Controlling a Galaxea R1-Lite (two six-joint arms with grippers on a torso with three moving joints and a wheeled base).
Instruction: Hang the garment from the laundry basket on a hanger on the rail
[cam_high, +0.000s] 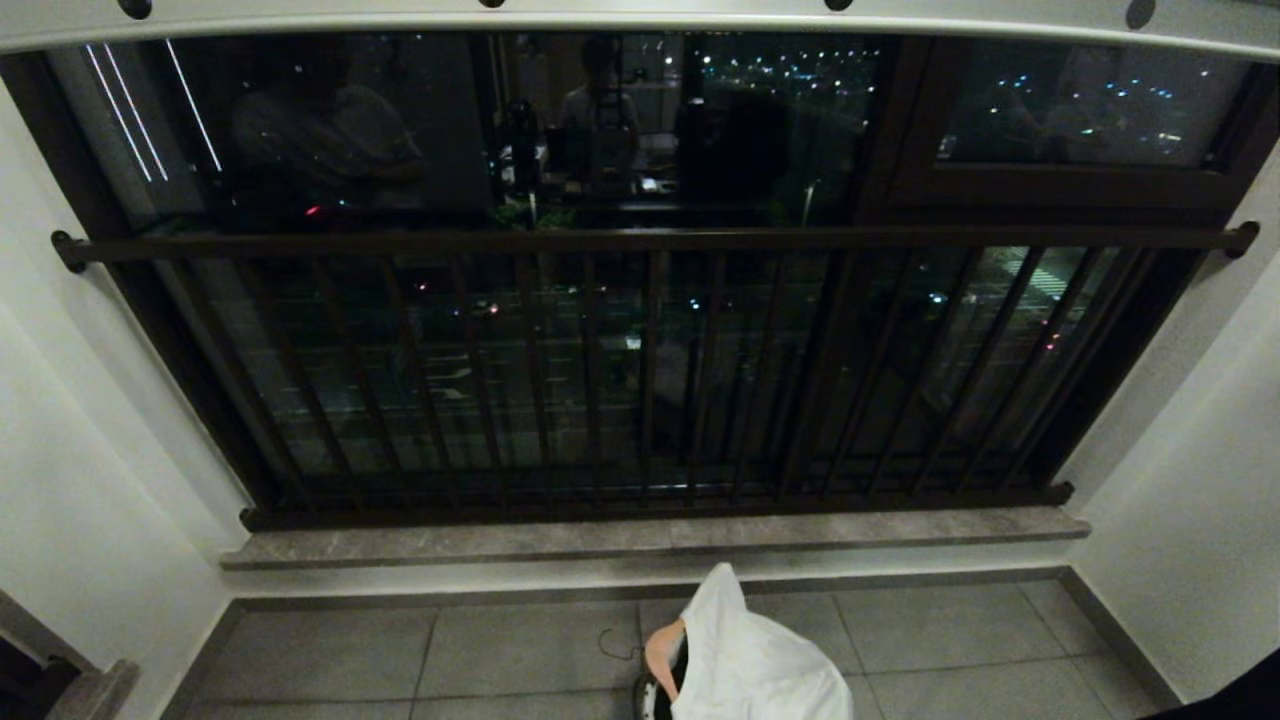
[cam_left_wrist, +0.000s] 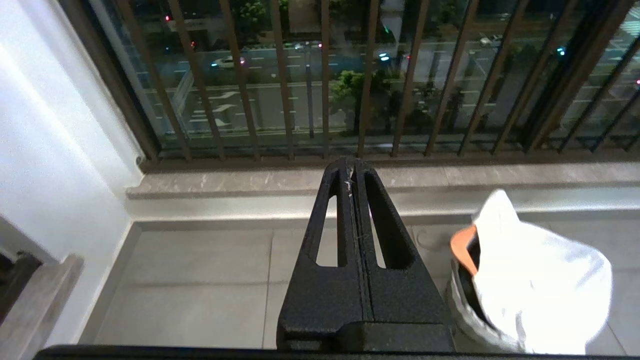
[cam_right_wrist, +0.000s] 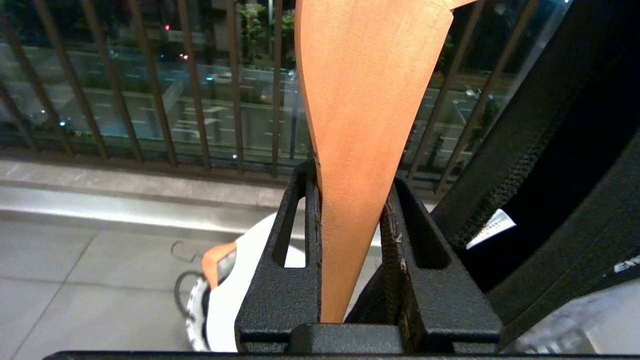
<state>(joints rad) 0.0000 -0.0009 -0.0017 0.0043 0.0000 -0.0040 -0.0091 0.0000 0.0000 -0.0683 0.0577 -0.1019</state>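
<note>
Clamping a wooden hanger (cam_right_wrist: 365, 150) between its fingers, your right gripper (cam_right_wrist: 350, 200) carries a black garment (cam_right_wrist: 550, 200) draped off the hanger's far side. Your left gripper (cam_left_wrist: 354, 167) has its jaws pressed together on nothing, above bare floor tiles (cam_left_wrist: 200, 280). Ahead you have the stone sill (cam_high: 650, 535) and the dark guard handrail (cam_high: 640, 240). Low on the floor sits the laundry basket (cam_left_wrist: 462, 310), with white cloth (cam_high: 750, 660) heaped over it and a second wooden hanger (cam_high: 662, 645) poking out. Overhead, the rail (cam_high: 640, 22) spans the window.

A white garment (cam_high: 755, 660) covered the basket (cam_left_wrist: 462, 305); the hanger (cam_right_wrist: 365, 125) was orange-brown wood, the railing (cam_high: 640, 240) dark brown.
</note>
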